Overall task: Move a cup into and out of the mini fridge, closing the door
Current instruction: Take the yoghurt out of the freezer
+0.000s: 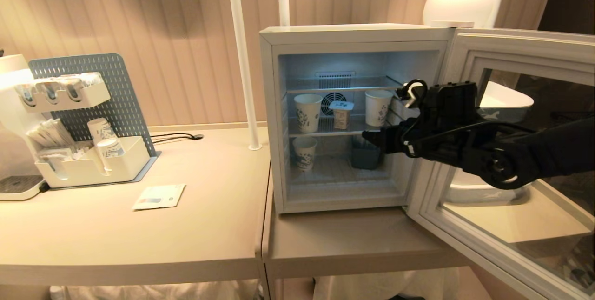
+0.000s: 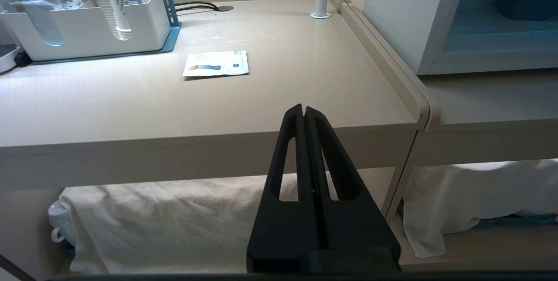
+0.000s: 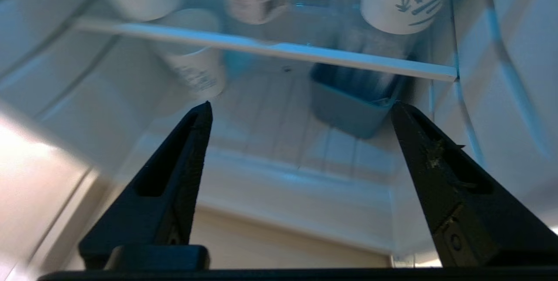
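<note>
Café-style drinks corner: paper cups, mini fridge, sachet organiser.

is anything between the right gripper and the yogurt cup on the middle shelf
Nothing visible blocks it. The door is swung open, the right gripper hangs open at the fridge mouth, below shelf level, and the cup stands alone between two paper cups.

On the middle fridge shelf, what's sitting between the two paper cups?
In the head view, the cup, a small lidded tub, stands alone between the left paper cup and the right paper cup on the glass shelf, touching neither.
</note>
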Robot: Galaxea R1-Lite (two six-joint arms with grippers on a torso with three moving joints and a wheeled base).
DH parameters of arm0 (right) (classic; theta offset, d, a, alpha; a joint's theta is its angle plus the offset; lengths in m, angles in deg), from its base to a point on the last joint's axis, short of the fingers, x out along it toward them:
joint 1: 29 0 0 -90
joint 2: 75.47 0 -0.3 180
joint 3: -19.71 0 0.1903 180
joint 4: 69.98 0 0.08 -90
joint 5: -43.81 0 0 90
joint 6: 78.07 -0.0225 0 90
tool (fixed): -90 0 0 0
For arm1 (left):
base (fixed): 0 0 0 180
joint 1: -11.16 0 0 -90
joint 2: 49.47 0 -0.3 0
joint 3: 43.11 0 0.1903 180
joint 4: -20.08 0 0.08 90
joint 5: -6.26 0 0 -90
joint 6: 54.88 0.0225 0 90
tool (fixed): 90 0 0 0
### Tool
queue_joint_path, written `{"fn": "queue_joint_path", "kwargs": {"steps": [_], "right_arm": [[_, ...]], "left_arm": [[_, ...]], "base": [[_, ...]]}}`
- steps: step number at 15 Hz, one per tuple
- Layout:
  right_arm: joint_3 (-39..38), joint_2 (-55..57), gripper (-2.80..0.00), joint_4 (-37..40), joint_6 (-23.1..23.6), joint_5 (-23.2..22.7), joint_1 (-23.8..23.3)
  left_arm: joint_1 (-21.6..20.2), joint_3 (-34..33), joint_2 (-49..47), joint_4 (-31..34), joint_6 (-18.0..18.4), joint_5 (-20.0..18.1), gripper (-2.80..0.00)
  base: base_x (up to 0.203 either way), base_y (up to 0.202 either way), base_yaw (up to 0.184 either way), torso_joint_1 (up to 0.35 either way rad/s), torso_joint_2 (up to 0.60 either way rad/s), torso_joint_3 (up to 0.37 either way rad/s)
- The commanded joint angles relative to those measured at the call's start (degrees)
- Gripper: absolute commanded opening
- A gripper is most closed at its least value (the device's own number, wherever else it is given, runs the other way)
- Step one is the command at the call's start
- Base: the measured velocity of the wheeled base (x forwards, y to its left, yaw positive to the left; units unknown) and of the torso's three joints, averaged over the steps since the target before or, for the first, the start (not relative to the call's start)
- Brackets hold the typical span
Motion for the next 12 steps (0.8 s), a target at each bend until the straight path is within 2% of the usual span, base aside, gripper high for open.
{"fn": "queue_joint_path", "kwargs": {"steps": [1,4,9,12], "right_arm": [[3.22,5.19,0.00,-0.22,-0.71,2.83,1.93],[9.15,8.93,0.00,0.74,-3.55,10.73,3.66],[16.92,12.09,0.00,5.64,-4.39,14.08,4.85],[18.64,13.76,0.00,5.99,-4.62,14.71,6.08]], "left_arm": [[-0.01,0.00,-0.07,-0.04,0.01,0.01,-2.80],[-0.01,0.00,-0.07,0.04,0.01,0.01,-2.80],[-0.01,0.00,-0.07,-0.04,-0.08,0.01,-2.80],[-0.01,0.00,-0.07,-0.04,-0.08,0.01,-2.80]], "base": [[0.000,0.000,0.000,0.000,0.00,0.000],[0.000,0.000,0.000,0.000,0.00,0.000],[0.000,0.000,0.000,0.000,0.00,0.000],[0.000,0.000,0.000,0.000,0.00,0.000]]}}
